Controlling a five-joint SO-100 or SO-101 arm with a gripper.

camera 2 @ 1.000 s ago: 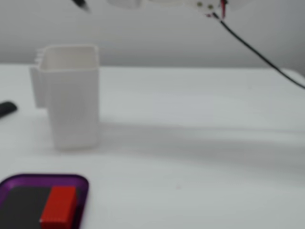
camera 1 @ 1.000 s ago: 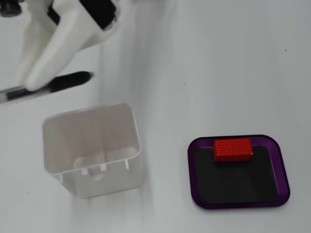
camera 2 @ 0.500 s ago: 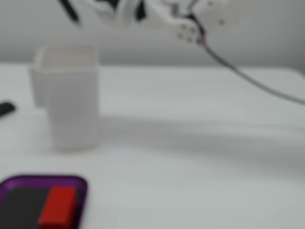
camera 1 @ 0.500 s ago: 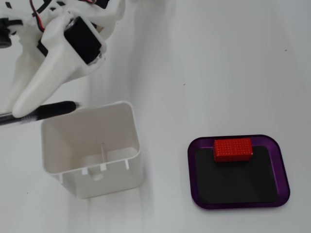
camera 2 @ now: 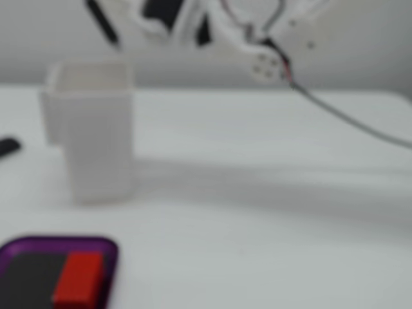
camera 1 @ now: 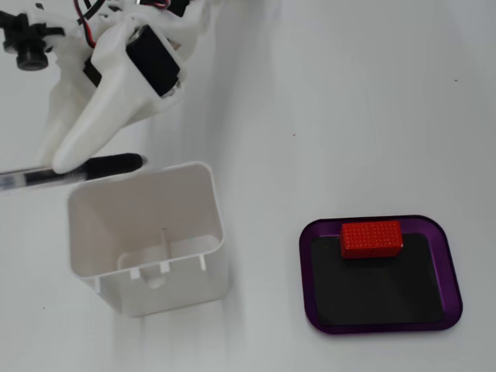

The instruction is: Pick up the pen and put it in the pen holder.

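Note:
In a fixed view from above, my white gripper (camera 1: pixel 60 164) is shut on the pen (camera 1: pixel 108 165), which lies nearly level with its black end pointing right. The pen hangs just past the far rim of the white pen holder (camera 1: pixel 85 232), whose open top shows a small inner rib. The other fixed view is blurred. There the pen (camera 2: pixel 103 24) shows as a dark tilted stick above the pen holder (camera 2: pixel 90 129), its lower end a little above the rim.
A purple-rimmed black tray (camera 1: pixel 446 271) with a red block (camera 1: pixel 372 238) lies to the right of the holder, and low left in the side view as the tray (camera 2: pixel 38 243). A black object (camera 2: pixel 8 147) lies at the left edge. A cable (camera 2: pixel 347 116) trails from the arm.
The gripper with the pen has shifted right along the holder's far rim. In the side view the pen has come lower, closer to the holder's top.

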